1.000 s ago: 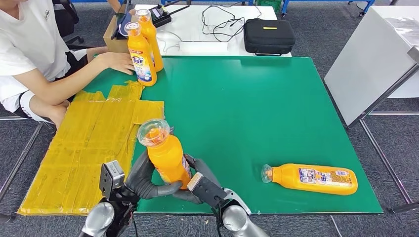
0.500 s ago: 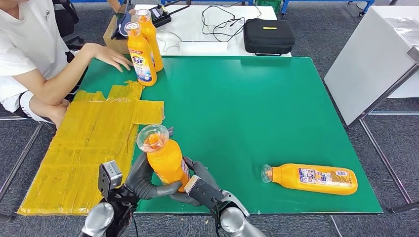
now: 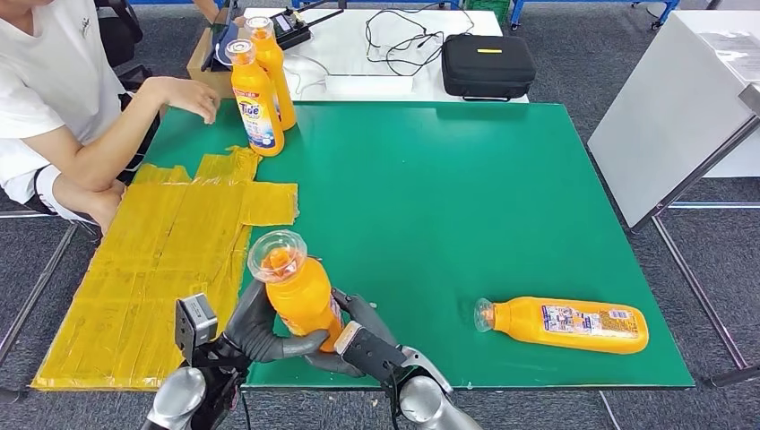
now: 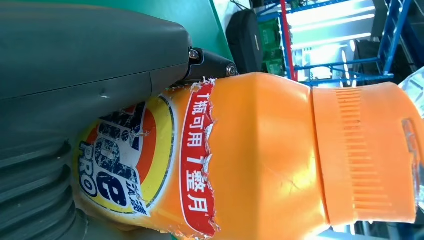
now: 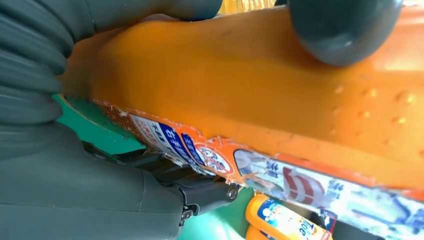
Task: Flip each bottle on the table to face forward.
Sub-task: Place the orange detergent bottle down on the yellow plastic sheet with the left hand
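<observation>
Bright even light, blurry wrist close-ups

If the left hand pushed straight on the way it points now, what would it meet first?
The left hand points forward and slightly up, over the table toward its far side, with the held bottle gripped between the two hands. Going on, it would likely meet only open air over the table at first, though depth is hard to judge.

Lab — blue racks (image 4: pixel 385 40), cabled bench (image 3: pixel 358 45).
</observation>
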You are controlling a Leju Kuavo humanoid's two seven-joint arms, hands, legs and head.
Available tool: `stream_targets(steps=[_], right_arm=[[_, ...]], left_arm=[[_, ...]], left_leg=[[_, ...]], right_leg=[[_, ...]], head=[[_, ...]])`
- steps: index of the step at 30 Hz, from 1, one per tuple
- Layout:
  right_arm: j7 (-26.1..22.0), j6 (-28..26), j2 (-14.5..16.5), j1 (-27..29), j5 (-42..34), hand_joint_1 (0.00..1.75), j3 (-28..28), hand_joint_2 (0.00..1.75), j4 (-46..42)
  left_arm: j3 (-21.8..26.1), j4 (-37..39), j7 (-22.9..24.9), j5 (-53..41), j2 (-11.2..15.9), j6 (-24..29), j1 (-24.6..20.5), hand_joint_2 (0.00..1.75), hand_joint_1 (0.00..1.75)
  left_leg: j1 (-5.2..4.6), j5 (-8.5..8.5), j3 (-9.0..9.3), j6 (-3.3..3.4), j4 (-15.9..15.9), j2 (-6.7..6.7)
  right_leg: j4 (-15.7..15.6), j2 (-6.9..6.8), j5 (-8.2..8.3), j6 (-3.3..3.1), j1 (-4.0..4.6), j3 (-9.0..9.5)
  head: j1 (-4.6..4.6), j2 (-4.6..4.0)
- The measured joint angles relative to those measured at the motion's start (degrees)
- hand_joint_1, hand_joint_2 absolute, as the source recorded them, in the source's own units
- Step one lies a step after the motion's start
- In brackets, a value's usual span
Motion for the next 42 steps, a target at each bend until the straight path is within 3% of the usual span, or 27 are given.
stream_targets(steps=[3,4,9,16,19,23,25,33,42], right_arm=[[-0.3,-0.7,0.0,0.0,0.2,0.20,0.0,1.75,0.0],[-0.5,-1.1,0.0,0.0,0.4,0.00,0.0,1.75,0.0],[-2.4,-5.4,-0.8,1.2,2.4,0.00,-1.3,1.75,-3.5],[-4.8,-7.1,-3.9,6.1,1.2,0.00,-8.0,1.75,-16.1],[-6.1,-8.2,-4.4,8.0,1.1,0.00,-10.1,1.75,-20.4],[-7.8,-9.7,-4.7,10.6,0.2,0.00,-12.9,1.75,-26.6],[-8.1,-10.0,-4.8,11.2,0.0,0.00,-13.8,1.75,-28.9],[-8.8,-11.1,-4.9,11.7,-0.2,0.00,-14.9,1.75,-33.2],[-8.9,-11.2,-4.9,11.4,-0.3,0.00,-14.9,1.75,-34.3]], left_arm=[[0.0,0.0,-0.6,0.3,0.0,-0.4,0.0,1.75,1.75],[0.0,0.0,-0.9,0.2,0.0,-0.4,0.0,1.75,1.75],[0.0,-0.3,-2.7,-1.7,0.0,1.4,-0.1,1.75,1.75],[1.4,-1.5,-3.3,-10.1,0.3,8.8,-0.9,1.75,1.75],[2.0,-1.7,-1.8,-19.2,0.6,15.3,-1.8,1.75,1.75],[3.1,-0.4,2.8,-39.0,1.6,26.9,-5.0,1.75,1.75],[3.5,1.6,4.5,-45.3,2.2,29.6,-7.1,1.75,1.75],[4.3,12.7,10.8,-56.6,4.1,30.8,-13.4,1.75,1.75],[4.3,21.6,11.8,-59.6,4.4,31.8,-16.9,1.75,1.75]], left_leg=[[0.00,0.00,0.00,0.00,0.0,0.01],[0.00,0.00,0.00,0.00,0.0,0.01],[0.00,0.00,0.00,0.00,0.0,-0.01],[-0.02,-0.01,-0.06,0.01,0.0,-0.01],[-0.01,-0.01,-0.06,0.01,0.0,-0.01],[0.00,0.00,-0.07,0.00,0.0,-0.01],[0.01,0.01,-0.06,-0.01,0.0,0.01],[0.00,0.03,-0.07,0.00,0.0,0.21],[-0.01,0.03,-0.10,0.00,0.0,0.22]], right_leg=[[0.0,0.00,0.00,0.00,0.00,-0.01],[0.0,0.00,0.00,0.00,0.00,-0.01],[0.0,0.00,0.00,0.00,-0.01,-0.03],[0.0,0.00,0.02,0.02,-0.02,-0.04],[0.0,0.00,0.02,0.02,-0.01,-0.06],[0.0,0.00,0.02,0.01,0.00,-0.06],[0.0,0.01,0.04,-0.02,0.01,-0.06],[0.0,0.03,0.12,-0.11,0.00,-0.11],[0.0,0.03,0.12,-0.11,0.00,-0.12]], head=[[0.00,0.00],[0.01,0.00],[0.00,0.00],[0.01,0.00],[0.01,0.00],[0.00,0.00],[0.01,0.00],[0.01,0.00],[0.01,0.00]])
